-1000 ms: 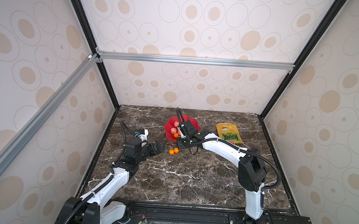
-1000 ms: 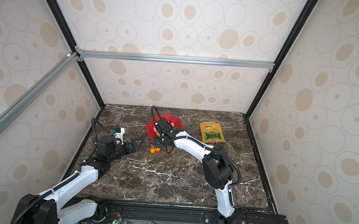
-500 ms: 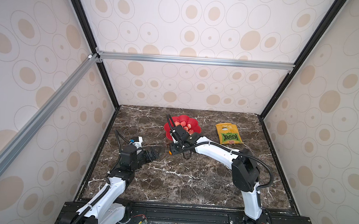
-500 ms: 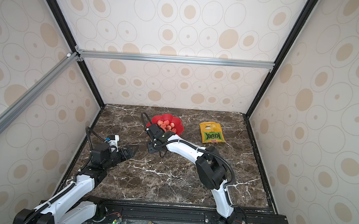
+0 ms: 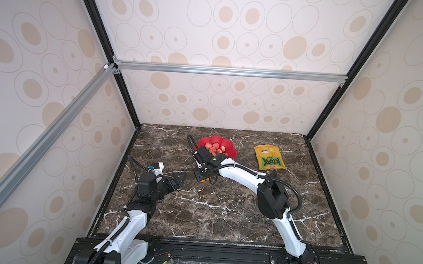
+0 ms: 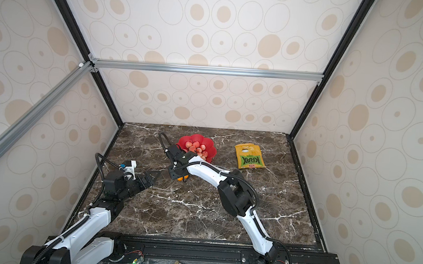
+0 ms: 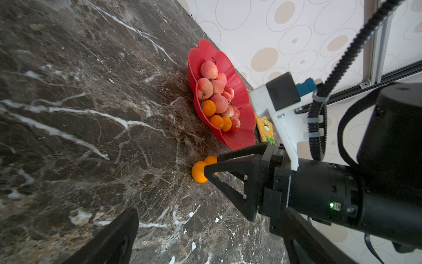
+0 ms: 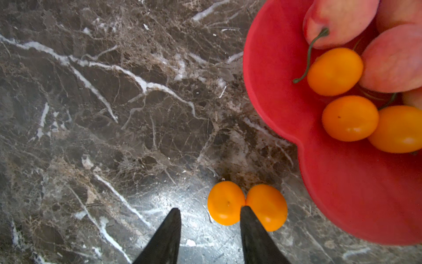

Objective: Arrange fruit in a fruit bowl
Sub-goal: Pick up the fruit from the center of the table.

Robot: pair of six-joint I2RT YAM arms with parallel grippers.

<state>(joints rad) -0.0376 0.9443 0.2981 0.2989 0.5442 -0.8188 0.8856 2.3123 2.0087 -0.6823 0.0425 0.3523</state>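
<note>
In both top views your right fingers (image 5: 198, 175) hang near the fruit bowl (image 5: 227, 141), heaped with fruit (image 5: 213, 146) on the bench (image 5: 212, 214); whether the left fingers (image 5: 179, 177) are parted I cannot tell; the left wrist view shows two orange fruits (image 7: 199, 172) touching, near the bowl; in the right wrist view your fingers stand parted, empty, one tip over the pair's seam; shift sideways to straddle one fruit before squeezing.

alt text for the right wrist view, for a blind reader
Two orange fruits lie touching on the dark marble table ahead of the open, empty right gripper. Beside them, a red bowl holds three more orange fruits and pink peach-like ones.
</note>
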